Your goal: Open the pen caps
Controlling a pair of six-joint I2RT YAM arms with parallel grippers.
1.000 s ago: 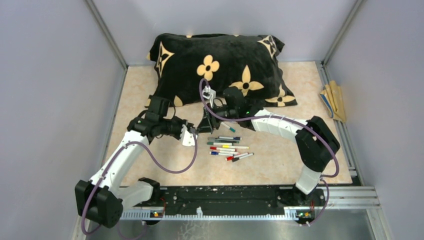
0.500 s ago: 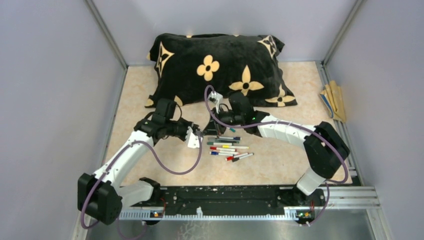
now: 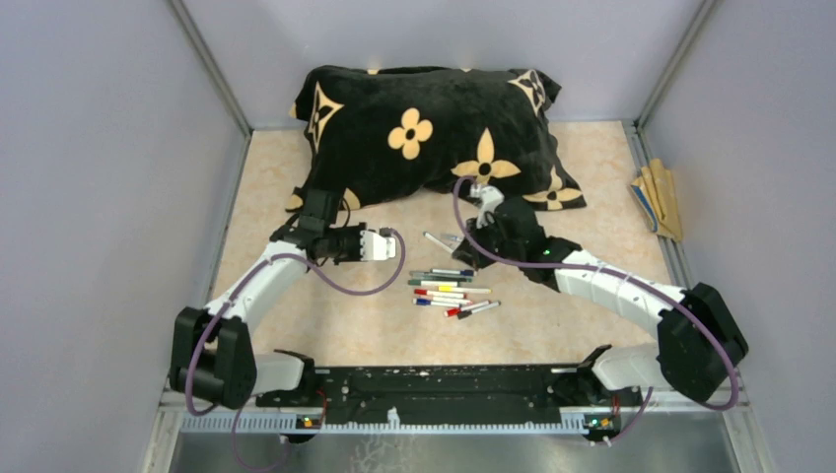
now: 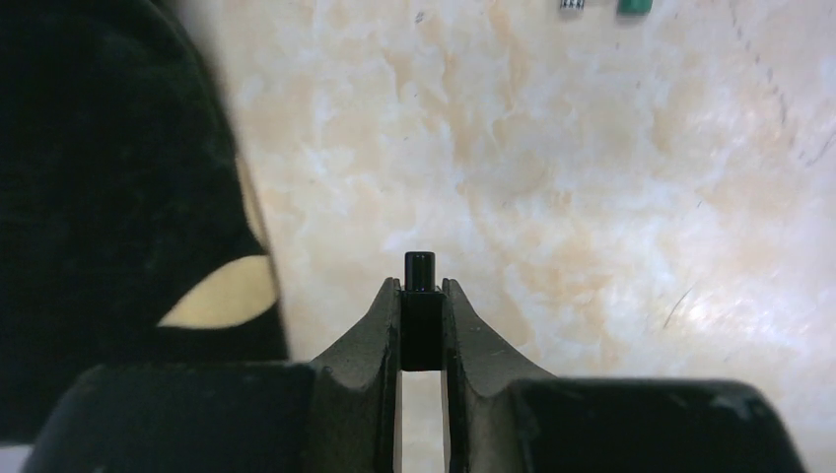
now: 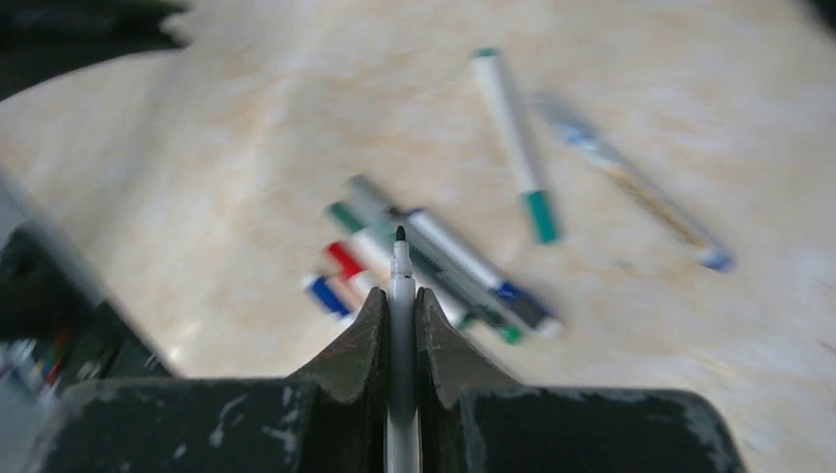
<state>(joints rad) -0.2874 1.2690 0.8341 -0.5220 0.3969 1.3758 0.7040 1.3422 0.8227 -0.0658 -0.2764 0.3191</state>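
Left gripper (image 4: 421,288) around black cap (image 4: 419,266) over beige tabletop (image 4: 552,148), grey walls (image 3: 89,148)

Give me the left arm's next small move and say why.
Probably lower the left pincer and drop the black cap on the table beneath. The cap is already off, clamped alone in that pincer, while the right pincer holds the pen with its black tip exposed. More capped pens lie waiting.

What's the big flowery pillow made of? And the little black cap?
The pillow looks like soft plush fabric: fuzzy, matte, and sagging at its edges. The black cap is probably hard plastic, since it's smooth with crisp, straight edges.
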